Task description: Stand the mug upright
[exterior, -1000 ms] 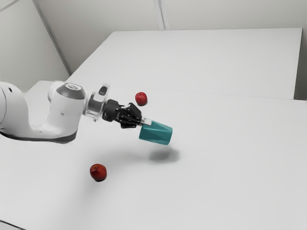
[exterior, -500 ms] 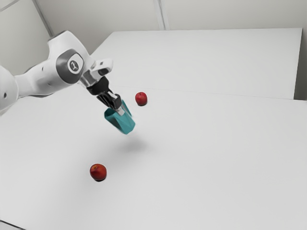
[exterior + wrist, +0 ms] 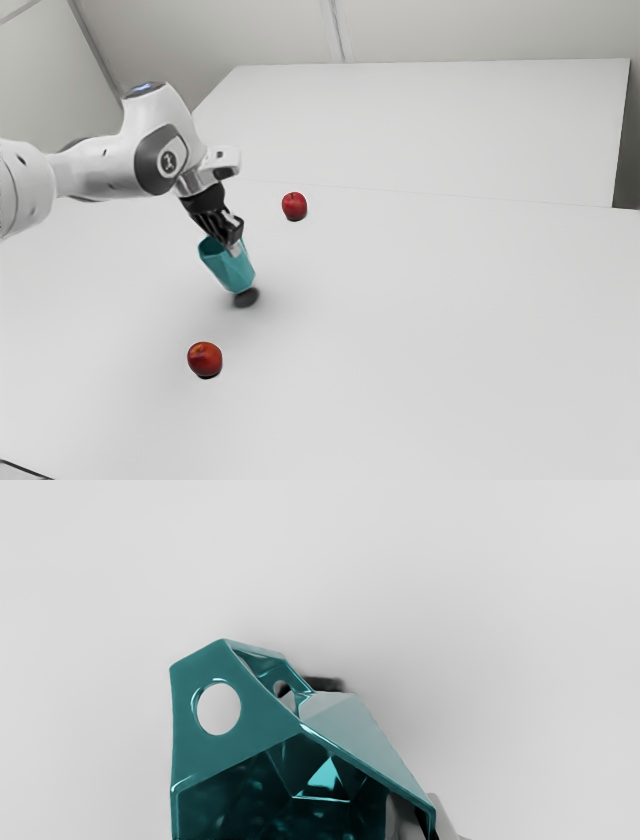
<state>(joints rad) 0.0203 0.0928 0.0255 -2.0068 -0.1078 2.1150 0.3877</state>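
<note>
"Teal and glossy, that faceted, hollow mug [image 3: 228, 267]. How is it sitting?"

"Tilted, not upright. In the exterior view its open mouth leans up and toward the exterior view's left, and its base points down toward the white, smooth table [image 3: 450, 330]. A dark shadow [image 3: 246, 297] lies just below the base; whether the two touch, I can't tell."

"And the black two-finger gripper [image 3: 234, 248]?"

"Closed down to the thickness of the mug's wall, pinching it at the rim. In the wrist view one grey finger [image 3: 400, 820] is inside the mouth and the other is outside, with the wall between them. A flat teal face with a round hole through it shows beside the mouth, too."

"What's around the mug?"

"The white and grey arm [image 3: 120, 165] reaches in from the exterior view's left of it. One round red apple [image 3: 294, 206] rests on the table beyond the mug, toward the exterior view's right. Another round red fruit [image 3: 205, 359] rests nearer the camera than the mug, slightly toward the exterior view's left."
</note>
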